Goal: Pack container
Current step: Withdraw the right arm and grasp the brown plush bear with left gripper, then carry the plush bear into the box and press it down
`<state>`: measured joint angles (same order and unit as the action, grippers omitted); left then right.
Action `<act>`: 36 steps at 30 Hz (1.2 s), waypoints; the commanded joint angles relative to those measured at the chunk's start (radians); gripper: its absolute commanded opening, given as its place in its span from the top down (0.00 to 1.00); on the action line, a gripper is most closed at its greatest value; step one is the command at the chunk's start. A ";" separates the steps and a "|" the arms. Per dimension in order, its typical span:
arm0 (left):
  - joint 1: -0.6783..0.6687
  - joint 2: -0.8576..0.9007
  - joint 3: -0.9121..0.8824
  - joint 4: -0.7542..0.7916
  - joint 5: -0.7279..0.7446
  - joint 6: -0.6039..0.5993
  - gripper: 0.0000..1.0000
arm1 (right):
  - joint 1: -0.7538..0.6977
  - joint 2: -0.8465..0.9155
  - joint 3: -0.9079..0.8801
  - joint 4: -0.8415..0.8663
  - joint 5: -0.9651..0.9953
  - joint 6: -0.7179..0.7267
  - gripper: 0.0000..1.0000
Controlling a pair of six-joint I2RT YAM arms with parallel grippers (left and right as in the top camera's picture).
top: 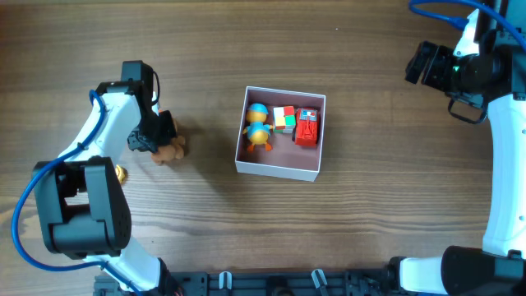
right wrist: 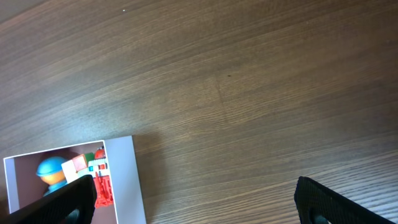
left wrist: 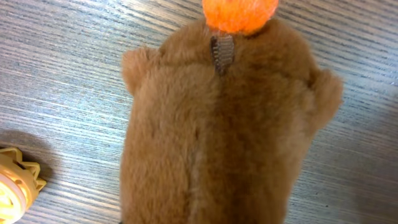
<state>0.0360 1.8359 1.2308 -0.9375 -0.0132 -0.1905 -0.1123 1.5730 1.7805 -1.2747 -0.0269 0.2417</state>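
- The container (top: 278, 172) sits near the middle of the desk (top: 370, 214). It is a square shallow box with white outer walls and a pink floor.
- Three toys lie in a row in its far half: a blue-and-orange figure (top: 258, 126) on the left, a multicoloured cube (top: 284, 119) in the middle and a red toy (top: 306, 128) on the right. The near half of the floor is bare.
- The left tool (top: 162, 131) hangs over a brown plush toy (top: 173, 151) on the desk, well to the left of the container.
- In the left wrist view the plush fills most of the picture, with an orange pompom (left wrist: 240, 12) at its top and a small grey loop (left wrist: 221, 53) just below that.
- The fingers barely show there and are small and dark from overhead, but this tool is nearly shut, closing on the plush.
- A small yellow object (left wrist: 15, 185), possibly a toothed wheel, lies on the desk just beside the plush.
- The right tool (right wrist: 196, 190) is up at the far right of the desk, well apart from the container, its fingers (right wrist: 74, 198) spread wide with nothing between them.
- The container's corner shows at the lower left of the right wrist view.
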 commanded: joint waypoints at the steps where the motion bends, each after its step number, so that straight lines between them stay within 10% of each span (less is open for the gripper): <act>1: 0.007 0.008 0.017 -0.006 0.000 0.000 0.96 | 0.001 0.009 -0.008 0.006 -0.020 -0.003 0.00; 10: -0.158 -0.251 0.152 -0.018 0.005 0.124 0.96 | 0.001 0.019 -0.008 0.005 -0.020 -0.006 0.00; 19: -0.688 -0.289 0.153 0.081 0.077 0.949 0.96 | 0.001 0.054 -0.008 0.006 -0.020 -0.005 0.00; 30: -0.723 0.012 0.148 0.039 0.083 0.975 0.94 | 0.001 0.055 -0.008 0.005 -0.019 -0.006 0.00; 34: -0.723 0.047 0.148 0.040 0.084 0.969 0.68 | 0.001 0.054 -0.008 0.005 -0.020 -0.006 0.00; 36: -0.724 0.048 0.148 0.039 0.084 0.969 0.10 | 0.001 0.054 -0.008 0.006 -0.020 -0.006 0.00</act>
<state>-0.6918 1.8748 1.3804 -0.8936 0.0502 0.7677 -0.1123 1.6142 1.7805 -1.2716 -0.0353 0.2417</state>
